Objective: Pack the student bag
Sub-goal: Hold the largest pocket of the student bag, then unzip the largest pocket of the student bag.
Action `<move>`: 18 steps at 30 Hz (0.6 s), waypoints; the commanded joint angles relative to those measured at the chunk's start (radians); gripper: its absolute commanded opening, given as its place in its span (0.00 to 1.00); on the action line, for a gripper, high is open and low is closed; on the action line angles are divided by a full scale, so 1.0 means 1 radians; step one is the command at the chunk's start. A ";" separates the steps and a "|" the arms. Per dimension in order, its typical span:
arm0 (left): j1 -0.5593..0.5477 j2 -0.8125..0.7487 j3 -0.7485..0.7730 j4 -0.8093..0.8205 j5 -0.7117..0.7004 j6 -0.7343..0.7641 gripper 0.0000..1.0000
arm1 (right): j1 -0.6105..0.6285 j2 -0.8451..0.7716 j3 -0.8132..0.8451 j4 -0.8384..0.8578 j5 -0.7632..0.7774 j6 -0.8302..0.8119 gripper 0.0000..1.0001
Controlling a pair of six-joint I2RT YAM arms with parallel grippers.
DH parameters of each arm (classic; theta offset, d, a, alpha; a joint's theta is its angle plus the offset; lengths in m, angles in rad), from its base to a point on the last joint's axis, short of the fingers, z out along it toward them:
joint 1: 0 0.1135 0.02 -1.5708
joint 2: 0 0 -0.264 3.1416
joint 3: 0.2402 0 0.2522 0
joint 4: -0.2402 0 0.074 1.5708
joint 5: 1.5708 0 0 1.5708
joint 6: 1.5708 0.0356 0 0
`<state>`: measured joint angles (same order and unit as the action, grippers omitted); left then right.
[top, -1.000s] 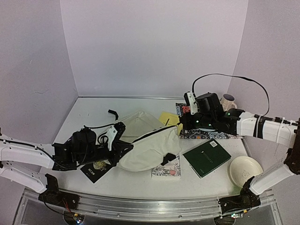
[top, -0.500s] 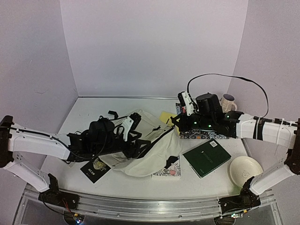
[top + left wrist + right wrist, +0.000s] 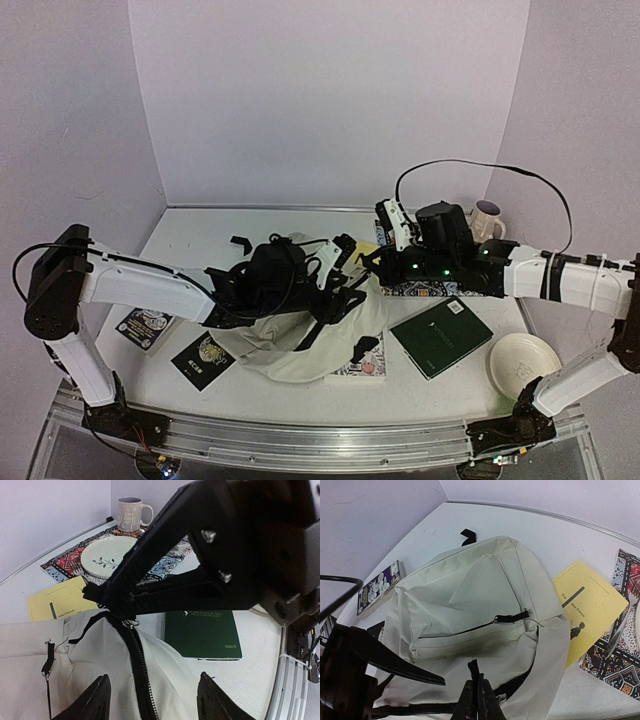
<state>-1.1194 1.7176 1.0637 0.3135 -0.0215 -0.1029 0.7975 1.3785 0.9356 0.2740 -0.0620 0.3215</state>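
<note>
BAG: student bag (image 3: 282, 356) lies mid-table (image 3: 200, 250), between your arms | AXIS: zipper (image 3: 140, 670) runs straight ahead from your left fingers (image 3: 99, 700) to the zipper pull (image 3: 131, 623) | LEFT: spread apart, straddling the zipper | RIGHT: right fingers (image 3: 469, 700) pinched closed on that zipper pull.

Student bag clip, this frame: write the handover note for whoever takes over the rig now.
Left gripper: open, hovering over the student bag.
Right gripper: shut on the zipper pull.
The bag lies slumped between the arms. The green book and yellow booklet lie outside it.
Done: pull gripped; nothing seen packed.
Left: open the bag, load the books, close it.
</note>
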 commanded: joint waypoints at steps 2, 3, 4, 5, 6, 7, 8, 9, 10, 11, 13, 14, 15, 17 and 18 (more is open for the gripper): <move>-0.001 0.063 0.083 0.016 0.035 0.012 0.37 | 0.007 -0.046 0.020 0.051 0.012 -0.012 0.00; -0.001 0.063 0.083 0.016 0.053 0.010 0.27 | 0.007 -0.044 0.023 0.046 0.030 -0.014 0.00; -0.002 0.058 0.080 0.016 0.060 0.008 0.16 | 0.007 -0.042 0.026 0.039 0.047 -0.017 0.00; -0.002 0.046 0.071 0.016 0.065 0.008 0.08 | 0.007 -0.039 0.032 0.029 0.070 -0.022 0.00; -0.001 0.032 0.056 0.016 0.069 0.008 0.02 | 0.006 -0.033 0.038 0.018 0.103 -0.028 0.00; -0.001 0.009 0.039 0.016 0.070 0.008 0.01 | 0.002 -0.026 0.047 0.008 0.124 -0.034 0.00; -0.002 -0.012 0.021 0.016 0.070 0.008 0.00 | -0.004 -0.018 0.056 -0.002 0.144 -0.040 0.00; -0.002 -0.033 -0.001 0.016 0.072 0.009 0.00 | -0.015 -0.008 0.062 -0.009 0.162 -0.043 0.00; -0.002 -0.057 -0.023 0.016 0.077 0.008 0.00 | -0.028 0.001 0.066 -0.013 0.172 -0.044 0.00; -0.002 -0.083 -0.043 0.016 0.083 0.007 0.00 | -0.041 0.009 0.069 -0.015 0.176 -0.044 0.00; -0.002 -0.126 -0.077 0.016 0.092 0.002 0.00 | -0.068 0.036 0.080 -0.015 0.177 -0.046 0.00; -0.002 -0.150 -0.094 0.016 0.095 -0.001 0.00 | -0.081 0.051 0.088 -0.015 0.177 -0.049 0.00; -0.001 -0.173 -0.109 0.016 0.104 -0.003 0.00 | -0.093 0.070 0.096 -0.015 0.173 -0.054 0.00; -0.003 -0.221 -0.140 0.017 0.122 -0.004 0.00 | -0.115 0.112 0.114 -0.014 0.158 -0.061 0.00; -0.004 -0.246 -0.153 0.016 0.130 -0.002 0.00 | -0.125 0.132 0.122 -0.012 0.149 -0.062 0.00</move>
<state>-1.1131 1.5993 0.9587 0.3051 0.0327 -0.1047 0.7412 1.4470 0.9865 0.2325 0.0215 0.2861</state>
